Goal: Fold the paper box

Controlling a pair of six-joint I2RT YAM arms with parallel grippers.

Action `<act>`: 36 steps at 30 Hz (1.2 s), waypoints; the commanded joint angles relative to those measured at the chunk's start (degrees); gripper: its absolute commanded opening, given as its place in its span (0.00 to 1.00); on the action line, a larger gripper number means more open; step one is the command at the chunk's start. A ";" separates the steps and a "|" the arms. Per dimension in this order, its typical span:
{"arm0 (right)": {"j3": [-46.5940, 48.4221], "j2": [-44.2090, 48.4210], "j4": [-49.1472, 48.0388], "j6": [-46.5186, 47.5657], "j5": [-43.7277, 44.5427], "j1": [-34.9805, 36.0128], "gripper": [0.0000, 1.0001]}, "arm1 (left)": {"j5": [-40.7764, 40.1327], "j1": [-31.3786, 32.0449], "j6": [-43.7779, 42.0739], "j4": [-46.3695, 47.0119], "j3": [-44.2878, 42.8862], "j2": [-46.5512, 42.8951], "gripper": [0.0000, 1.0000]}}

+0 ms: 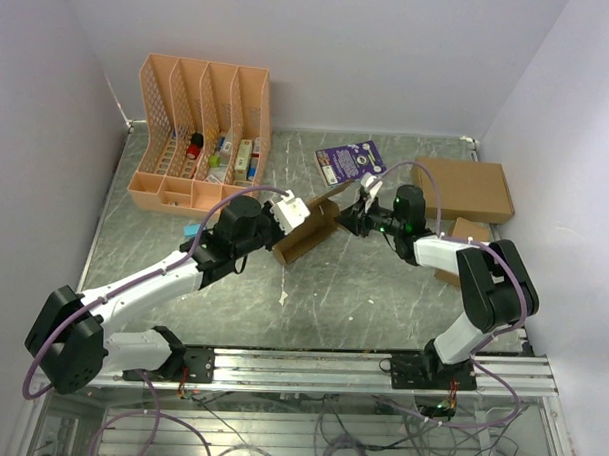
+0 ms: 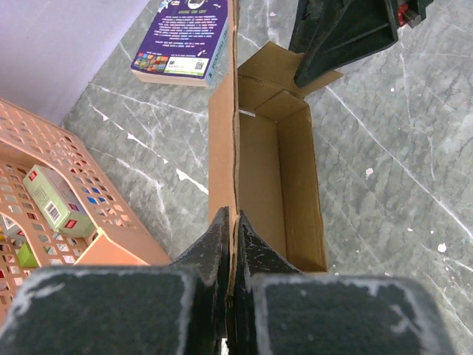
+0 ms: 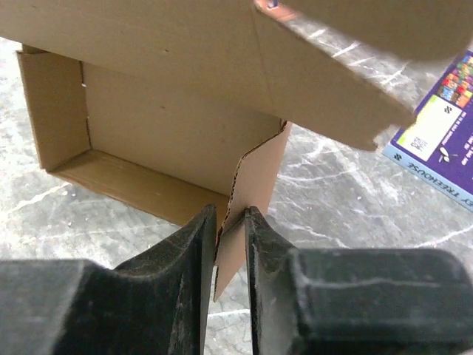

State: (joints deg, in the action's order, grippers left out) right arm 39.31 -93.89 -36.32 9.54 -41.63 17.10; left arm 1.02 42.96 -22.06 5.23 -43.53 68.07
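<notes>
framing paper box (image 1: 306, 238), grey table (image 1: 362, 290), lilac walls (image 1: 341, 49)

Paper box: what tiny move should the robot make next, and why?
Probably the right pincer should push the end flap inward, toward the open inside of the paper box. The flap sits between its fingers and sticks outward, while the left pincer is shut on the long side wall.
</notes>
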 commanded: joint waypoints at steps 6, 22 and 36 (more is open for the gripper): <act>5.75 -2.91 9.57 1.88 -12.14 -2.45 0.43 | -1.03 0.37 -0.71 1.29 -0.22 0.48 0.07; 14.53 -9.52 21.61 5.53 -27.13 -5.21 0.58 | -1.19 0.40 -1.05 0.92 -0.72 1.12 0.07; 43.39 -24.17 85.09 61.51 -26.09 -4.97 0.43 | -1.51 0.45 -1.88 0.14 -1.60 1.90 0.07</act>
State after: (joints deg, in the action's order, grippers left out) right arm 77.36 -112.95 24.64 49.41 -69.49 12.10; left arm 0.19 42.98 -23.16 4.84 -43.55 69.56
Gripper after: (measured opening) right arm 0.471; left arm 0.072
